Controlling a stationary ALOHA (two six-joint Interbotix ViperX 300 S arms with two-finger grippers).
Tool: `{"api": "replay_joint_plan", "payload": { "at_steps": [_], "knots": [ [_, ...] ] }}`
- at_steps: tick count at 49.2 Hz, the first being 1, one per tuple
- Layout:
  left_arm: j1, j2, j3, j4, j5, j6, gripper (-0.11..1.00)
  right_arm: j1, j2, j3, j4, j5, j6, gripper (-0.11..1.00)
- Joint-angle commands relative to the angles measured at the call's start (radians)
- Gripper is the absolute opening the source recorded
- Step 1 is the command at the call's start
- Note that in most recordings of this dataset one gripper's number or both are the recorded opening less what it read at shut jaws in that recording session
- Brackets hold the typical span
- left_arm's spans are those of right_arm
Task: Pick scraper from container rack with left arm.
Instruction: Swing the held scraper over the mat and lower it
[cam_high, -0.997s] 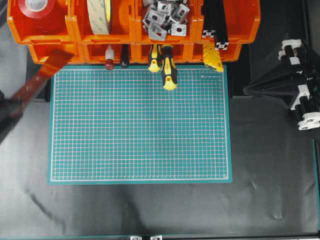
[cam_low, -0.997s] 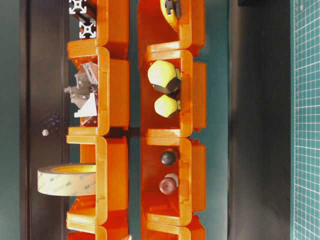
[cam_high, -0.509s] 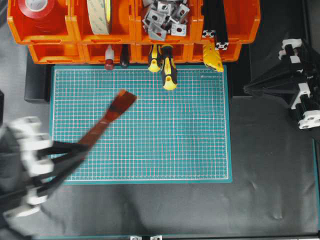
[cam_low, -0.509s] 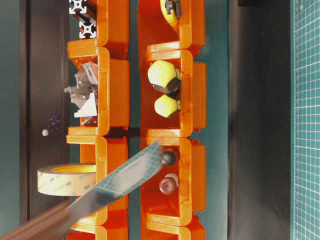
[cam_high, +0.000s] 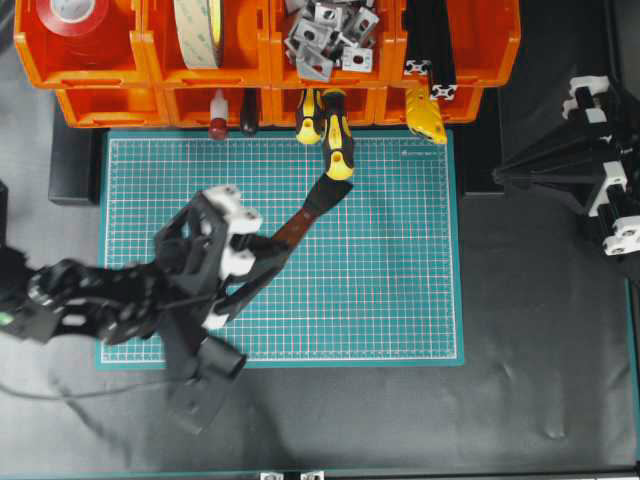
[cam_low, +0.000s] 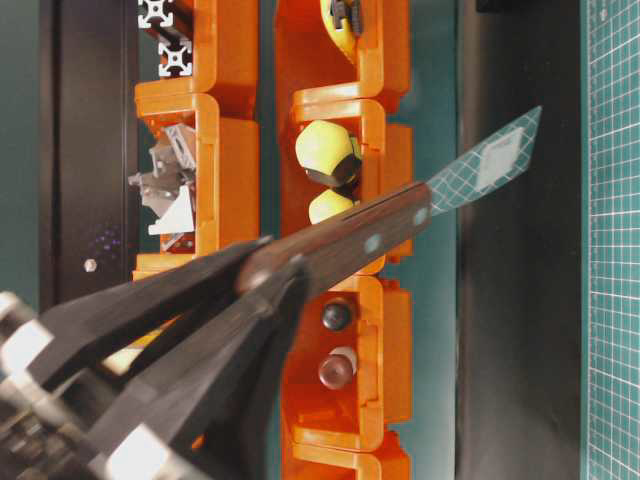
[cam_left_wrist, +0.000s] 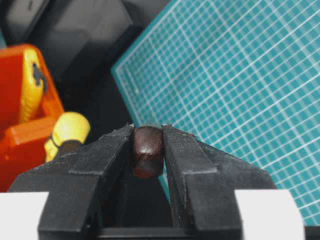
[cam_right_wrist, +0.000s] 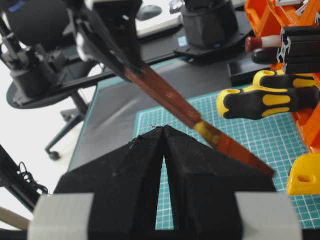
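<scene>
1. We find the left arm (cam_high: 110, 300) over the near-left part of the green cutting mat (cam_high: 400, 300), reaching in from the bench's left edge.
2. Its left hand (cam_high: 262, 258) is clamped on the scraper (cam_high: 312, 212); in the wrist view the two fingers (cam_left_wrist: 107, 160) press either side of the reddish-brown handle end, with no gap.
3. The scraper is clear of the container rack (cam_high: 110, 105) and held in the air above the mat, angled up and to the right. Its blade tip lies just below the yellow-and-black screwdrivers (cam_high: 336, 140) that stick out of the lower row of bins; we cannot tell whether it touches them.
4. In the table-level view the handle crosses in front of the lower bins and the blade reflects the mat grid.
5. The container rack runs along the far edge of the bench; the upper bins hold red tape (cam_high: 75, 20), a tape roll (cam_high: 200, 30) and metal brackets (cam_high: 325, 35).
6. The right hand (cam_high: 497, 177) sits beyond the mat's right edge, toward the far side, its fingers nearly together with a thin slit between them, holding nothing.
</scene>
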Motion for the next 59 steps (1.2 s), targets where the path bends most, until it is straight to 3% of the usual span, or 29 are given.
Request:
{"api": "replay_joint_plan", "payload": {
  "at_steps": [1, 29, 31, 35, 40, 44, 49, 59],
  "knots": [
    [0.014, 0.005, -0.008, 0.008, -0.040, 0.000, 0.21, -0.003, 0.000, -0.037, 0.002, 0.008, 0.002, 0.01],
    [0.052, 0.061, -0.005, 0.008, -0.083, -0.052, 0.21, -0.002, -0.012, -0.041, 0.002, 0.054, 0.002, 0.01],
    [0.055, 0.063, -0.003, 0.006, -0.084, -0.066, 0.23, -0.002, -0.014, -0.040, 0.002, 0.054, 0.002, 0.01],
    [0.058, 0.063, 0.006, 0.008, -0.097, -0.100, 0.46, -0.003, -0.012, -0.041, 0.002, 0.054, 0.000, 0.01],
    [0.058, 0.063, 0.026, 0.005, -0.112, -0.175, 0.77, -0.003, -0.009, -0.040, 0.002, 0.054, 0.002, 0.01],
    [0.052, 0.058, 0.049, 0.005, -0.117, -0.264, 0.90, -0.003, -0.003, -0.038, 0.002, 0.052, 0.002, 0.01],
    [0.034, 0.054, 0.087, 0.005, -0.117, -0.393, 0.90, -0.003, 0.000, -0.038, 0.002, 0.049, 0.000, 0.01],
    [-0.037, 0.038, 0.181, 0.005, -0.117, -0.733, 0.90, -0.003, 0.005, -0.038, 0.002, 0.052, 0.000, 0.01]
  ]
}}
